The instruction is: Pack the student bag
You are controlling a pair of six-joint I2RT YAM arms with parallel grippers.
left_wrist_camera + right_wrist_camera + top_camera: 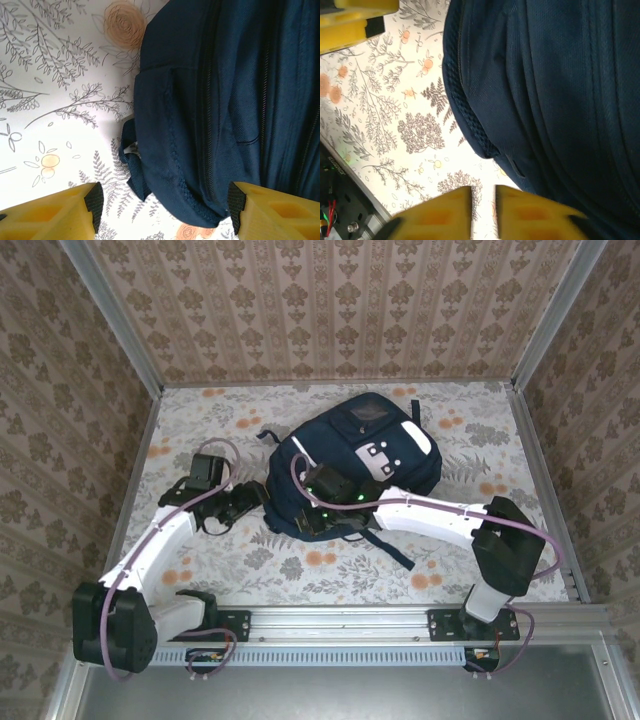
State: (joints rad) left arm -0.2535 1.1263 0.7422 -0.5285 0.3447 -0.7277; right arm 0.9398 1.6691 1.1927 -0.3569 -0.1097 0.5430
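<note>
Left gripper (162, 202) stands wide apart astride an edge of the student bag (350, 465), mid-table (480, 440); right gripper (483, 197), barely apart and empty, hovers just beside it.

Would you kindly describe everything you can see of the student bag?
The student bag is a navy fabric backpack with white stripes, pale patches, zips and dark straps. It lies flat on the flowered table, front up. The open left tool straddles one corner without clamping it.

L arm (165, 540) & R arm (430, 512) white w/ black joints, purple cables (556, 545) — yellow jaws, black pads (94, 200).
</note>
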